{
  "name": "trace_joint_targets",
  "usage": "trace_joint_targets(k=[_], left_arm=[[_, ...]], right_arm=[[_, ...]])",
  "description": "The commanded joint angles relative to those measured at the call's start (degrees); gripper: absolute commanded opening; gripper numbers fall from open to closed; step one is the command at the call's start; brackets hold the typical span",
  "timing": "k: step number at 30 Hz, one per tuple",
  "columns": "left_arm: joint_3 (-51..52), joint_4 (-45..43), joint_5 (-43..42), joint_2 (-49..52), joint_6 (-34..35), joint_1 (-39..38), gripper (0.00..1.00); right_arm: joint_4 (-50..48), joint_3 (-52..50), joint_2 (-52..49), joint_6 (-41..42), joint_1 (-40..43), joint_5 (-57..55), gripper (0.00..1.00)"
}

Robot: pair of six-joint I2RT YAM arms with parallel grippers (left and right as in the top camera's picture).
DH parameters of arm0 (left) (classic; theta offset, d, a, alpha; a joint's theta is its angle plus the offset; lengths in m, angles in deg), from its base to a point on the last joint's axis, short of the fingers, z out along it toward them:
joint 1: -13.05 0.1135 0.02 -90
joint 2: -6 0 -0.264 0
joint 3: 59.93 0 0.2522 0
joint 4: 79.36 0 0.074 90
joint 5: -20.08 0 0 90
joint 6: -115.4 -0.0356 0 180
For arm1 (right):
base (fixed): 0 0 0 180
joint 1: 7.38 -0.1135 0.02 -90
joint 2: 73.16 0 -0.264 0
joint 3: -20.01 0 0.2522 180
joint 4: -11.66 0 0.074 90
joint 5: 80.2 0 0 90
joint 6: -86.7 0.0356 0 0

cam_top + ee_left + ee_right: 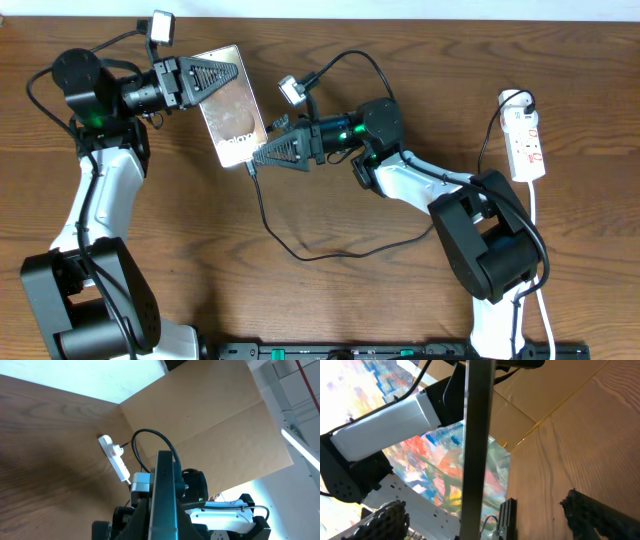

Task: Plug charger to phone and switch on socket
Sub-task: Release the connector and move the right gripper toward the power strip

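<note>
Clamps the phone [235,115] by its 12 o'clock end in the closed left gripper [228,76]. Spreads the right gripper [262,152] wide and empty at the phone's 5 o'clock corner. Hides the charger [270,225] tip there; cannot tell if seated. Shows the socket [527,145] far at 3 o'clock, switch unreadable.

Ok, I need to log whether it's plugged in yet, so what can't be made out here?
- Charger tip seated in the phone or not: overhead, right pincer covers it; right wrist, bottom edge cuts it.
- Socket switch position: too small in overhead and left wrist.
- Left pincer contact: left wrist, phone hides it.
</note>
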Motion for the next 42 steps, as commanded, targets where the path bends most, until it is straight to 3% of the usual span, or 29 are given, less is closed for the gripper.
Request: trace_joint_targets(k=[1, 12, 15, 22, 30, 42], left_arm=[[-0.39, -0.28, -1.31, -1.27, -0.9, 0.28, 0.08], [-0.39, -0.26, 0.57, -1.27, 0.33, 4.15, 0.08], [-0.39, -0.26, 1.14, -1.27, 0.37, 5.03, 0.07], [-0.39, -0.26, 3.26, -1.27, 0.98, 5.22, 0.07], [-0.39, -0.26, 6.01, -1.27, 2.25, 5.22, 0.07], [-0.39, -0.22, 9.03, -1.25, 2.64, 5.22, 0.07]], right_arm=[[-0.17, 0.9, 0.24, -0.24, 0.5, -0.44, 0.99], [3.96, 0.9, 0.24, 0.46, 7.78, 0.72, 0.99], [12.33, 0.9, 0.24, -2.54, 10.69, 1.29, 0.99], [39.15, 0.9, 0.24, -19.43, 15.08, 0.07, 0.99], [55.91, 0.9, 0.26, -33.7, 17.29, -5.33, 0.99], [82.82, 4.81, 0.28, -54.03, 17.18, -27.65, 0.99]])
